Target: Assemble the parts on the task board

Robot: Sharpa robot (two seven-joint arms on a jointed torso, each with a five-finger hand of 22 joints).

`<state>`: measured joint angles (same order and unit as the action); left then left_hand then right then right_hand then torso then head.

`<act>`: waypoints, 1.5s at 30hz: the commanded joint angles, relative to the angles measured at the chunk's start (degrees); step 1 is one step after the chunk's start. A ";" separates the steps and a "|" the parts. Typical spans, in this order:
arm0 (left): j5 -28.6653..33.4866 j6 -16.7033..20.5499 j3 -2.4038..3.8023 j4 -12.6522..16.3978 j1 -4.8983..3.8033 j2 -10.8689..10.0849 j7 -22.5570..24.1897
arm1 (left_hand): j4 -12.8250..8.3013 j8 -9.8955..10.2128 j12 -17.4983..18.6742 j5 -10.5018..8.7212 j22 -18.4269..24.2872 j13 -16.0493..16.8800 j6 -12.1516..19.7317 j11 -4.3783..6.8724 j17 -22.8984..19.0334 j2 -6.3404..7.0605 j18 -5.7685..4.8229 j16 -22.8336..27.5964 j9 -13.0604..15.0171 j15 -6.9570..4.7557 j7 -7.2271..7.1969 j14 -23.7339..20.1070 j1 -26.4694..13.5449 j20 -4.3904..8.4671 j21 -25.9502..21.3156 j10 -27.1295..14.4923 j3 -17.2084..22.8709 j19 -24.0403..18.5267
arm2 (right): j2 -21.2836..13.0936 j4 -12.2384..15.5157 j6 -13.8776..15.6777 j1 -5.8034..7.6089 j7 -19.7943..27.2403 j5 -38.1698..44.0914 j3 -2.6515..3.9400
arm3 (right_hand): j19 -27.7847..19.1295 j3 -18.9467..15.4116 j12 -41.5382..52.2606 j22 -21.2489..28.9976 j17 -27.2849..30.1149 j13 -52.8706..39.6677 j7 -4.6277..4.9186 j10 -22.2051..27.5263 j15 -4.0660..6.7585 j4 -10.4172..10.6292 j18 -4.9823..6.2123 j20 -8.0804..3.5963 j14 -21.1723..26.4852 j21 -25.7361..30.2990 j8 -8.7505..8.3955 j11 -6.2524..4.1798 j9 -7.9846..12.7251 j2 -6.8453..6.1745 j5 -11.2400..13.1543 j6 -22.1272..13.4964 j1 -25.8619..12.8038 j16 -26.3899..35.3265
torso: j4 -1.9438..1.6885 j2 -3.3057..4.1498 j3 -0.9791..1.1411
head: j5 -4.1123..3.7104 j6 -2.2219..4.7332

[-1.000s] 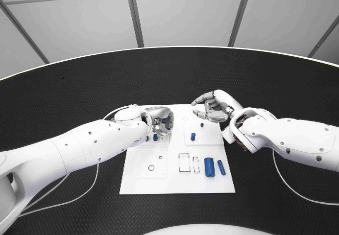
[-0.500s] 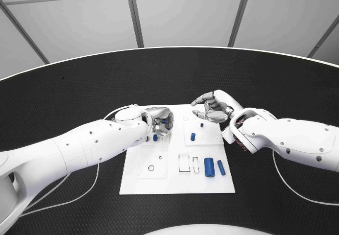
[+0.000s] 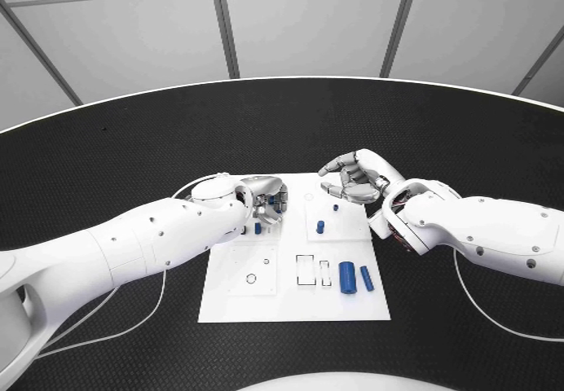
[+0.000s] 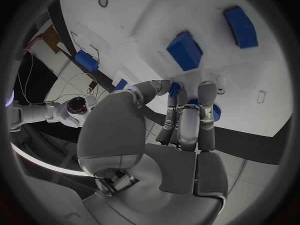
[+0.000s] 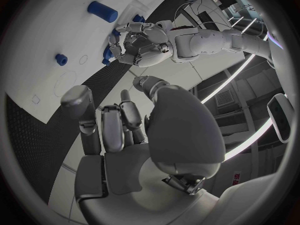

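Observation:
The white task board (image 3: pixel 294 303) lies in the middle of the table. My left hand (image 3: pixel 266 202) hovers over its far left part and pinches a small blue part (image 4: pixel 175 89) between thumb and fingertips. Just under it, a blue peg (image 3: pixel 257 229) stands in the board. My right hand (image 3: pixel 356 179) is at the board's far right corner with its fingers loosely curled and nothing in them. Another blue peg (image 3: pixel 319 227) stands mid-board, with a smaller one (image 3: pixel 335 208) behind it. A thick blue cylinder (image 3: pixel 348 276) and a slimmer one (image 3: pixel 367 279) lie near the right edge.
Empty slots (image 3: pixel 306 271) and a ring hole (image 3: pixel 252 279) mark the board's near half. A white cable (image 3: pixel 129 314) trails under my left arm. Black table (image 3: pixel 282 130) surrounds the board. The right wrist view shows my left hand (image 5: pixel 140 42) above the board.
The left hand's fingers have shifted slightly over the board's far left, and the blue part shows more between them. The right hand has stayed where it was.

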<state>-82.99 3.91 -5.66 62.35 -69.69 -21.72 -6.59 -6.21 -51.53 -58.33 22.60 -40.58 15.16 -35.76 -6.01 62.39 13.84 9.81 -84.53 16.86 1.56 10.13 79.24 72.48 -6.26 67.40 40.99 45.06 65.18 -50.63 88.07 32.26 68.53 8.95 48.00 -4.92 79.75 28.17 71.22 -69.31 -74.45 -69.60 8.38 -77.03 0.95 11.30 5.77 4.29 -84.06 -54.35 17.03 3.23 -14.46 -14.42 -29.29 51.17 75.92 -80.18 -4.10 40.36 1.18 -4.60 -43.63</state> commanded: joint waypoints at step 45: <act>0.01 -0.01 0.00 -0.05 0.01 -0.84 -0.87 | 0.77 1.86 1.24 -0.10 0.01 -0.94 0.99 0.21 -0.72 2.56 -0.14 -0.30 -0.75 -0.04 -0.33 0.07 -1.41 -0.30 0.29 -0.29 -2.36 0.13 | 0.21 -0.26 -0.28 -0.01 0.09 0.00 0.01 | -0.28 0.36 -0.01 -0.16 -0.03 -0.20 0.11 0.27 0.31 -0.42 0.94 0.17 -2.41 -0.17 0.26 0.00 0.08 0.07 -0.34 -0.09 -0.79 0.23 | -0.01 -0.06 0.01 | 0.40 -0.19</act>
<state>-82.99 3.88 -5.66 62.28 -69.68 -22.53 -7.45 -5.37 -49.98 -57.47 22.59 -40.66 14.33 -35.00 -5.82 61.74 16.01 9.74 -84.71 16.13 1.36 9.82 79.43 71.18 -6.20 68.00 41.17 43.00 65.23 -50.42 87.81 31.97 68.52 9.03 48.00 -4.92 79.75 28.49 71.22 -69.42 -74.43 -69.75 8.38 -77.03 0.95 10.99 5.77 4.29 -84.06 -54.35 17.03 3.23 -14.47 -14.20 -29.29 51.17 75.69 -80.18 -4.13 40.33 1.18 -4.22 -43.87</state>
